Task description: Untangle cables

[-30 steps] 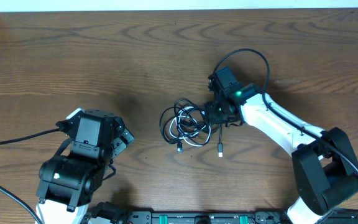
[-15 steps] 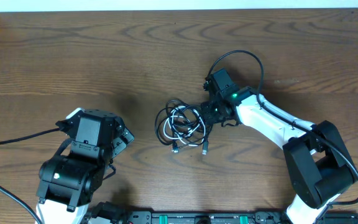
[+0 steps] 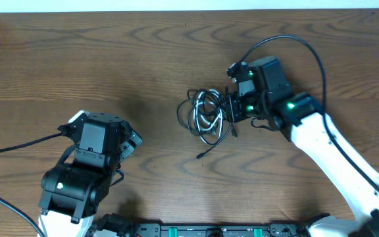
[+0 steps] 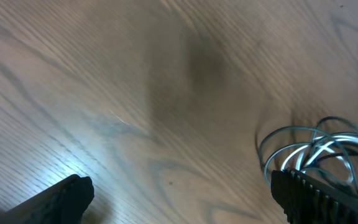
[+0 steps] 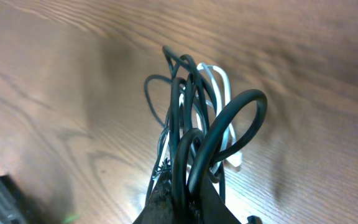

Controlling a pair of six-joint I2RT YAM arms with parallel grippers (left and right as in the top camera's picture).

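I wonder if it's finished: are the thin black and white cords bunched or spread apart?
Bunched. The thin black and white cords loop together in one clump, pinched in the shut right gripper.

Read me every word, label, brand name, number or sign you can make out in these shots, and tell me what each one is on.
No readable text in any view.
cables: no print shows on the cords or plugs.
table: wood grain only.
right arm: green lights, no lettering visible.
strip at the bottom edge: green marks, too small to tell whether they are labels.
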